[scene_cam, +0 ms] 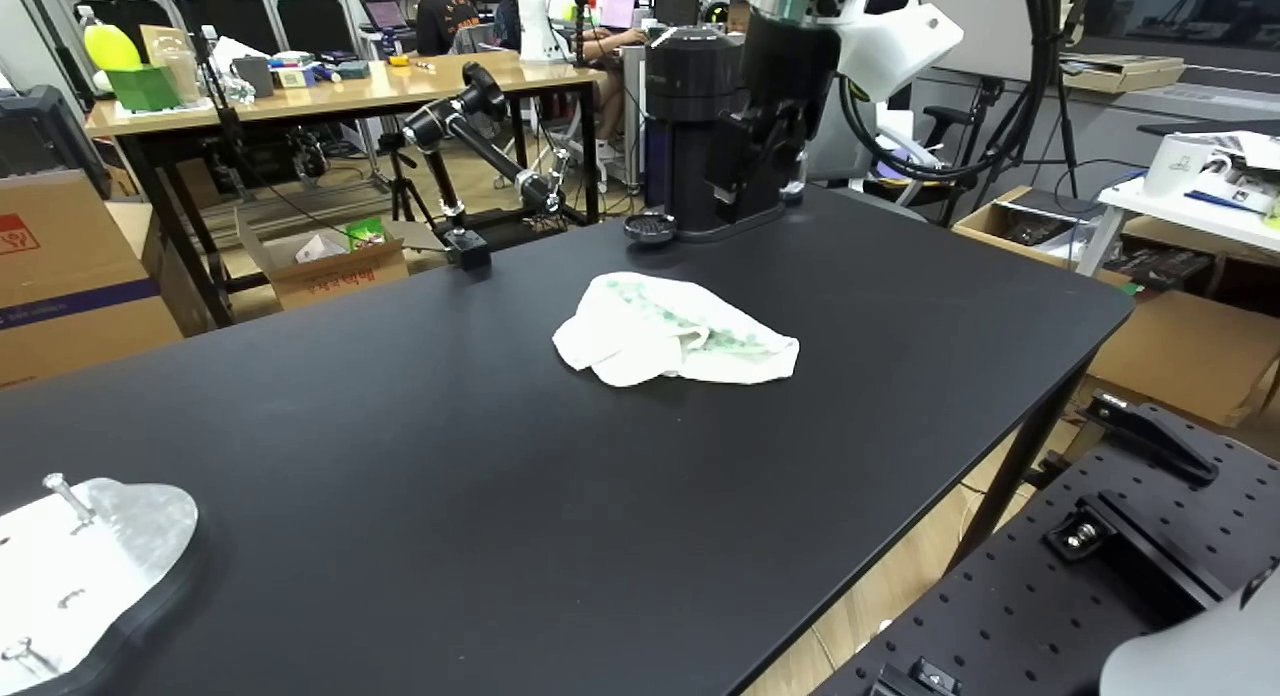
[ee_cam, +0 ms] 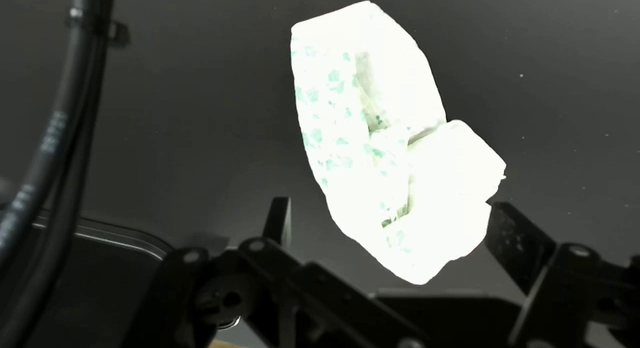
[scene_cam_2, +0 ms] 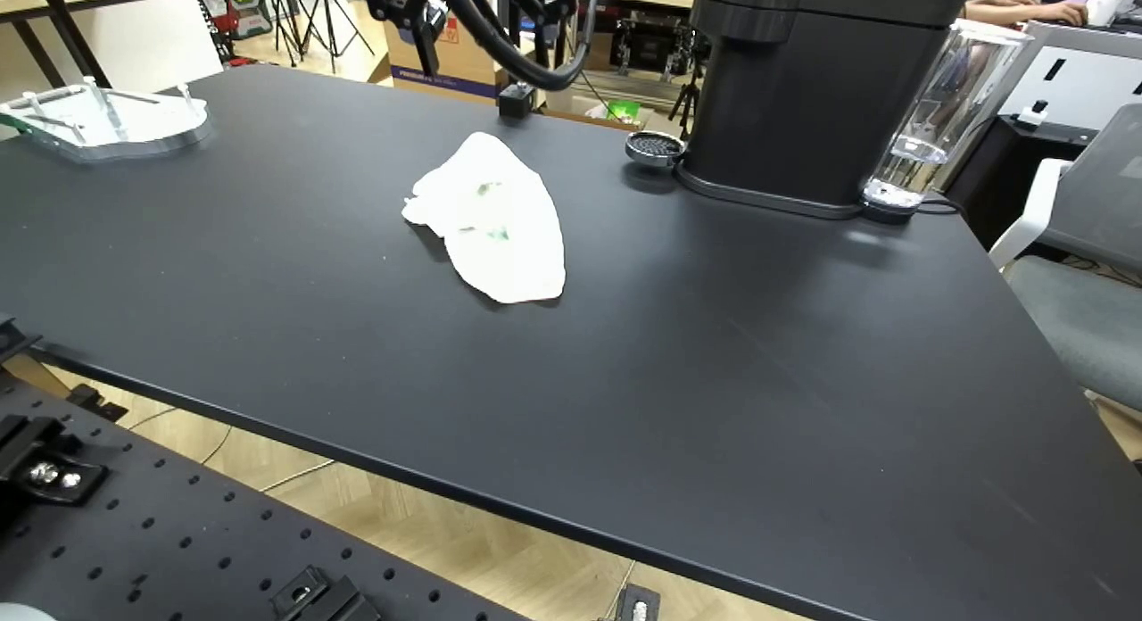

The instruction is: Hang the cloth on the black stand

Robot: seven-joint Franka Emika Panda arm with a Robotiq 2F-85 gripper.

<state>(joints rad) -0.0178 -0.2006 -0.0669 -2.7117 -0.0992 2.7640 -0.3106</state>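
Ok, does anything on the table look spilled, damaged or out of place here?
Nothing looks spilled or damaged. The one untidy thing is the cloth, bunched and folded over itself on the black table, though likely just waiting to be hung. Its white areas look overexposed in the wrist view, so faint stains could be hidden.

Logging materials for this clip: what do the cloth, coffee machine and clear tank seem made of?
Cloth: matte, likely fabric; soft folds, weave unseen. Coffee machine: low-sheen black, probably plastic; smooth panels. Tank: glossy plastic or glass; see-through, bright glints.
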